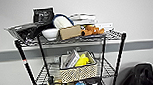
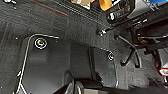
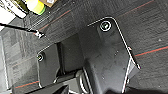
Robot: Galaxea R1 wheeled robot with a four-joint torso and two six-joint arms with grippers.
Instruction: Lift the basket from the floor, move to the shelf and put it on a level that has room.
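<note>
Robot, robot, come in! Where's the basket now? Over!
Basket sits on the shelf's middle level, things inside it. Gripper fingers: cannot tell. Top tier crowded: white bowl, brown box.

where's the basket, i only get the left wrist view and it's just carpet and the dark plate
Observer: In the head view the basket sits on the middle tier of the shelf, toward the right side of that tier.
Operator: anything inside it
Observer: Yes, a yellow item and a flat grey-white pack stick up above its rim.
Operator: whats on the tier above
Observer: The top tier is cluttered: a white bowl, a brown box and an orange toy stand along its front.
</note>
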